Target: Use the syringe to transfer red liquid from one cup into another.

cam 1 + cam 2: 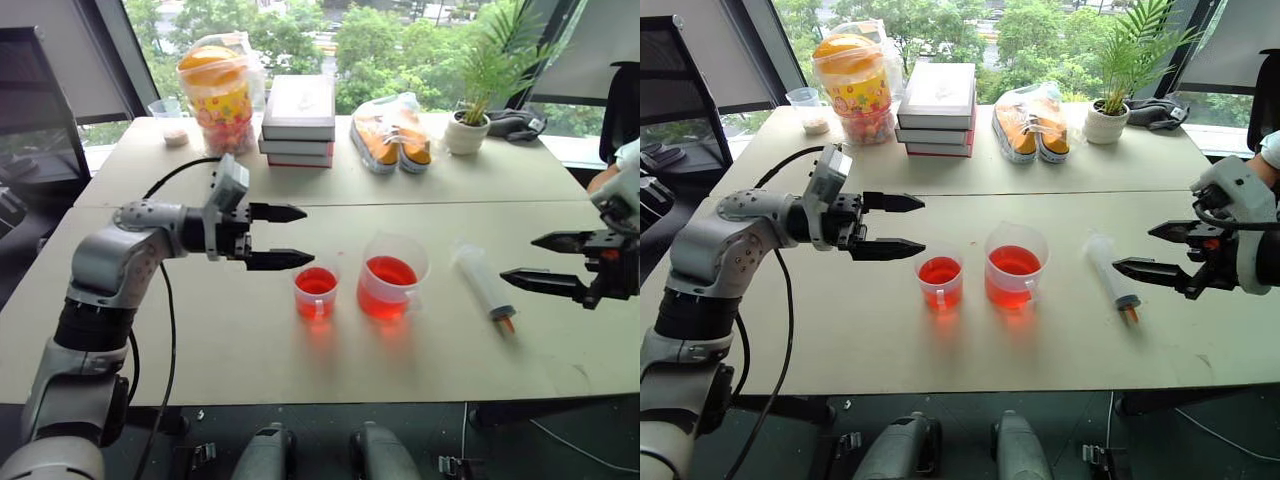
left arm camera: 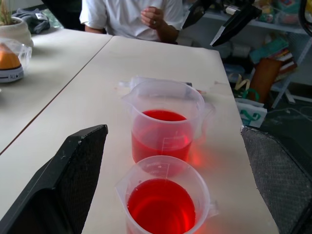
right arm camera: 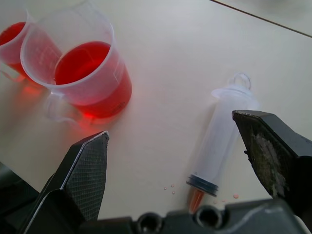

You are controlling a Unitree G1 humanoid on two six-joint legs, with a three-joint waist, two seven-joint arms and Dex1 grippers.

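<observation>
Syringe [image 3: 222,131] lies free on the desk [image 1: 250,350], so your right gripper's [image 1: 540,258] jaws gape beside it; left gripper's [image 1: 285,236] jaws also apart

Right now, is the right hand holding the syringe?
No, the syringe lies flat on the table, with the right hand open above it and not touching it.

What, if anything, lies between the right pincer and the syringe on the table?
Nothing visible. The right pincer hangs open just to the right of the syringe, which lies flat on the table. Only bare tabletop separates them. The large cup and small cup stand on the syringe's far side.
</observation>
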